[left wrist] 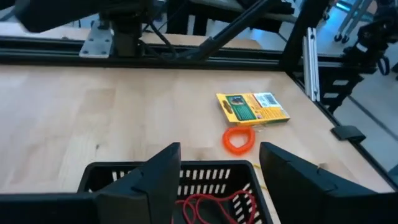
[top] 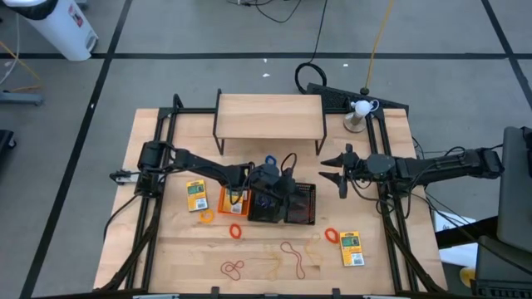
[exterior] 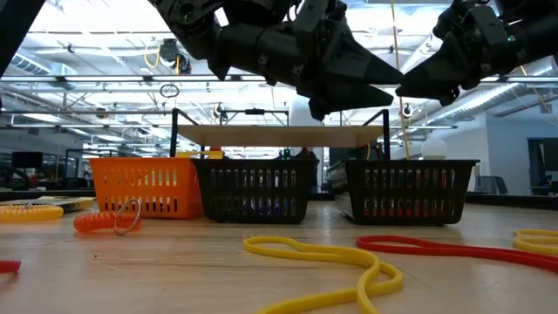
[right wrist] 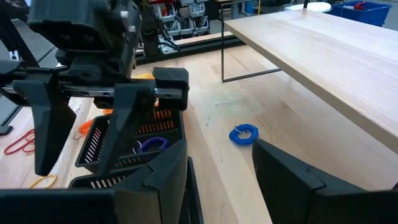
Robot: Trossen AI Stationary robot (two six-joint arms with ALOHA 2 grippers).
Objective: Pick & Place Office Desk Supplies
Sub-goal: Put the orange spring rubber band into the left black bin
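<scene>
Three mesh bins stand in a row mid-table: an orange bin point(top: 232, 200) and two black bins point(top: 265, 205) point(top: 301, 204). My left gripper point(left wrist: 217, 163) hovers open just above the right black bin point(left wrist: 205, 177), where red rubber bands point(left wrist: 214, 205) lie. The middle black bin holds a purple band point(right wrist: 149, 144). One yellow-and-green pack point(top: 196, 195) lies left of the bins, another pack point(top: 352, 247) near the front right. Loose bands point(top: 235, 230) point(top: 291, 253) lie along the near side, and a blue loop point(top: 271, 160) lies behind the bins. My right gripper point(top: 337, 172) waits open, right of the bins.
A light wooden shelf point(top: 270, 116) on black legs stands behind the bins. A yellow band point(exterior: 323, 257) and a red band point(exterior: 453, 249) lie close to the near edge. An orange band lies between the bins and the right pack.
</scene>
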